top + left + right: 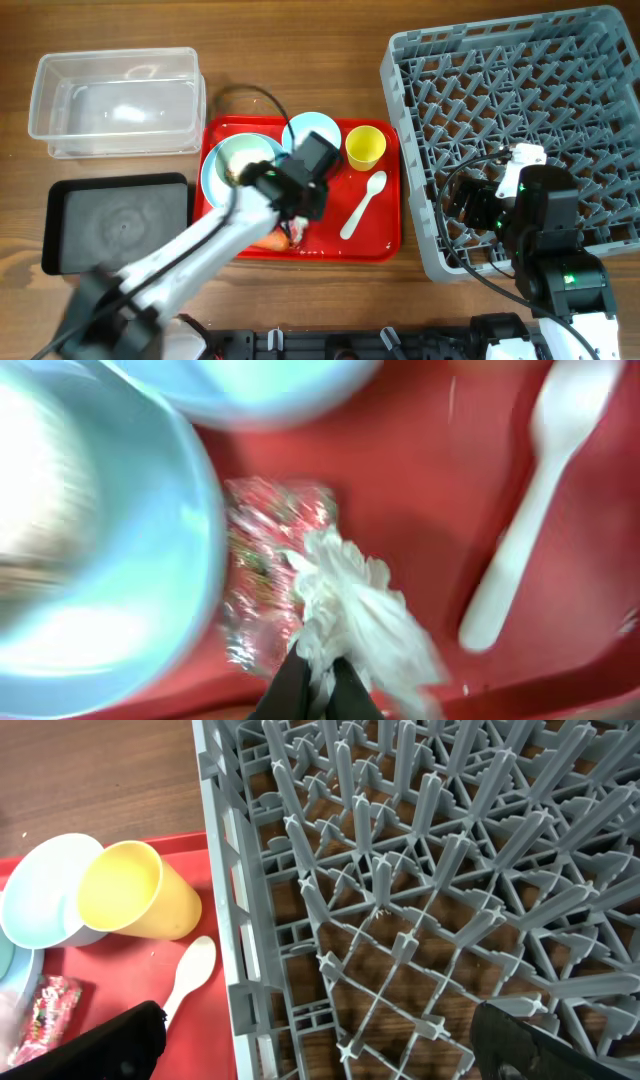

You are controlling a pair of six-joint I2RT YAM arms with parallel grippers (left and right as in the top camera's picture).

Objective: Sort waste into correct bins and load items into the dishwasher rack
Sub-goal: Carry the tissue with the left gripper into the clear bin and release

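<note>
My left gripper point(320, 685) is shut on the crumpled white napkin point(350, 605), just above the red tray point(385, 235). The red-and-white wrapper point(275, 560) lies beside the napkin, next to the light blue plate point(100, 560). In the overhead view the left gripper point(297, 212) is over the tray's middle, and a pale mint bowl point(245, 155) sits on the plate. A light blue bowl point(312, 128), the yellow cup point(365, 147) and the white spoon point(362, 205) are on the tray. An orange carrot point(268, 240) shows by the arm. My right gripper point(330, 1050) is open and empty over the grey rack point(520, 110).
The clear tub point(115, 100) stands at the back left and the black tray point(115, 225) in front of it, both left of the red tray. The rack fills the right side, close to the red tray's right edge. Cables run near the right arm.
</note>
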